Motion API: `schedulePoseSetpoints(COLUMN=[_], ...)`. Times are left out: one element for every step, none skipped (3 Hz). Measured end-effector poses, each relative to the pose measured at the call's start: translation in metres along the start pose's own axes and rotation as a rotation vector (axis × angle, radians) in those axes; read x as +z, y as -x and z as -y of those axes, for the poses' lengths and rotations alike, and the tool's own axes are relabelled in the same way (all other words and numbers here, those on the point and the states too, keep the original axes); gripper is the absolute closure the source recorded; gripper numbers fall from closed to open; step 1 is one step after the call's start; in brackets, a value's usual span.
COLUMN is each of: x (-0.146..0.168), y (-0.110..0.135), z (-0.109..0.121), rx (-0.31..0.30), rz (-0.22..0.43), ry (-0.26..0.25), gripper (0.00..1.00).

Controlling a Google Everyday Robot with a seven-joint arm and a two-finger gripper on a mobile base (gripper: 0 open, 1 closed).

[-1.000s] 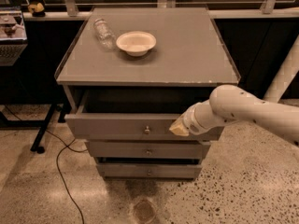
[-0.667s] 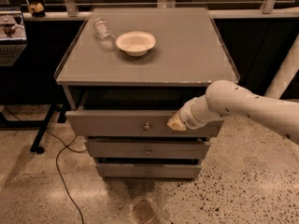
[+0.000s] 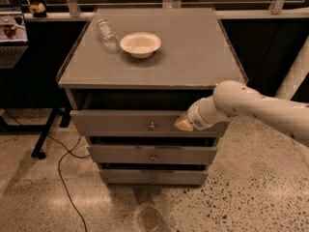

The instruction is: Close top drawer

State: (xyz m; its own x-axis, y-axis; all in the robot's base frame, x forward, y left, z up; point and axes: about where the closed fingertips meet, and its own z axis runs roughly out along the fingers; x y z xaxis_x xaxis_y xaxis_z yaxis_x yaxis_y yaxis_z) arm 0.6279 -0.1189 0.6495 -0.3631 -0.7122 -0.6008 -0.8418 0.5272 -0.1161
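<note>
The camera view looks down on a grey cabinet point(image 3: 193, 57) standing on a speckled floor point(image 3: 251, 197). The top drawer point(image 3: 116, 122) sits just under the cabinet's top and stands partly pulled out, with a dark gap open above its front panel. The panel is plain, flat and grey, wider than the two lower drawers point(image 3: 120, 154), and it carries one small round metal knob point(image 3: 152, 126) at its centre. The lower drawers also stick out a little, each less than the one above.

The white arm point(image 3: 256, 108) reaches in from the right edge, rising leftward to a joint, then bending down in front of the cabinet. The gripper point(image 3: 183, 123) at its end is a tan tip lying against the right half of the top drawer's front, to the right of the knob and level with it. The gripper is closed.

On the cabinet top, a pale bowl point(image 3: 140, 44) stands near a clear bottle point(image 3: 107, 33) lying on its side. A dark cable point(image 3: 65, 178) trails across the floor on the left.
</note>
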Motion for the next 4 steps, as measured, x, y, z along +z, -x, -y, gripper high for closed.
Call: schedulePoseSetpoints(x=[0.0, -0.007, -0.016, -0.016], y=[-0.021, -0.046, -0.07, -0.073], z=[-0.003, -0.015, -0.031, -0.032], rx=[0.054, 0.116, 0.169, 0.172], rz=[-0.008, -0.01, -0.006, -0.008], ry=[-0.001, -0.021, -0.04, -0.04], gripper=[1.0, 1.0, 1.0, 0.81])
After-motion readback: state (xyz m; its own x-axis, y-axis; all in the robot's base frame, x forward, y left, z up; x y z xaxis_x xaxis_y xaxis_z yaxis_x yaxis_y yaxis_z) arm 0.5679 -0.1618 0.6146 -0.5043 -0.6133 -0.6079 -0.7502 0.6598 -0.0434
